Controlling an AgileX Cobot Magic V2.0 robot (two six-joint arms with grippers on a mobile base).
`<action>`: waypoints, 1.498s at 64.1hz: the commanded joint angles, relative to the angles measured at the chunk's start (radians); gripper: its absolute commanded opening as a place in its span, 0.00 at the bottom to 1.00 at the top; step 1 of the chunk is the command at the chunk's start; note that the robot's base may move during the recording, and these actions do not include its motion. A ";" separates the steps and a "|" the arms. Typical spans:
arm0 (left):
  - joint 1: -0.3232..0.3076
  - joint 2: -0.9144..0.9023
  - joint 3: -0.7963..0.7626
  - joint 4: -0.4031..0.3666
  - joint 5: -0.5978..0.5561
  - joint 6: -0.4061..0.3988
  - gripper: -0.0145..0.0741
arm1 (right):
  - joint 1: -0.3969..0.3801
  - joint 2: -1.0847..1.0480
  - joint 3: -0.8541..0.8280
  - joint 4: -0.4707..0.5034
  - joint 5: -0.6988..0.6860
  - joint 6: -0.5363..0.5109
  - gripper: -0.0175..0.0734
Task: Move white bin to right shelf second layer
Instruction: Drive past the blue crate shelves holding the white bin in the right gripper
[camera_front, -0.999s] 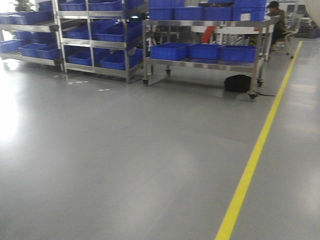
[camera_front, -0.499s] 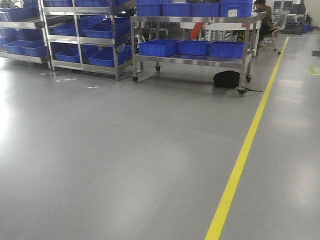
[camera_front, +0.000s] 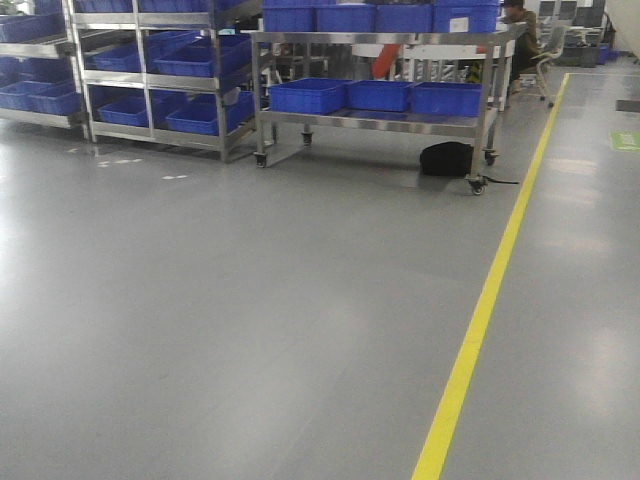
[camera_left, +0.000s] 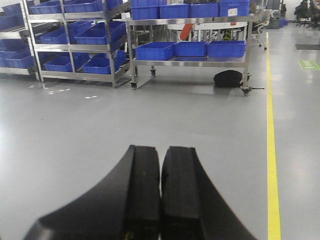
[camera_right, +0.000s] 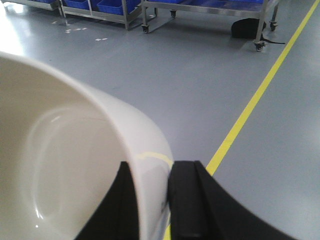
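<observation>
The white bin (camera_right: 75, 165) fills the lower left of the right wrist view, its smooth cream inside and rounded rim turned toward the camera, held up over the grey floor (camera_right: 200, 90). The right gripper (camera_right: 156, 200) is clamped on the bin's wall at the bottom centre of that frame: one black finger (camera_right: 120, 210) lies inside the tub and the other (camera_right: 189, 200) presses on the outside, with the rim running up between them. In the left wrist view the left gripper (camera_left: 161, 190) sits at the bottom centre, its two black jaws pressed together with nothing between them. The front view shows open floor across most of the frame, with a yellow line (camera_front: 480, 320) running from the bottom centre up toward the upper right. Along the top stands a steel trolley (camera_front: 370, 122) on casters, with blue crates (camera_front: 308, 96) on its lower level and more on top. A black bag (camera_front: 446, 158) lies on the floor under the trolley's right end. At the upper left are steel racks (camera_front: 222, 100) loaded with more blue crates, and a seated person (camera_front: 520, 25) shows at the upper right, behind the trolley
</observation>
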 joint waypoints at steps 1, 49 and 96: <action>-0.004 -0.014 0.037 -0.005 -0.084 -0.004 0.26 | -0.005 0.005 -0.030 -0.002 -0.108 0.001 0.25; -0.004 -0.014 0.037 -0.005 -0.084 -0.004 0.26 | -0.005 0.004 -0.030 -0.002 -0.107 0.001 0.25; -0.004 -0.014 0.037 -0.005 -0.084 -0.004 0.26 | -0.005 0.004 -0.030 -0.002 -0.107 0.001 0.25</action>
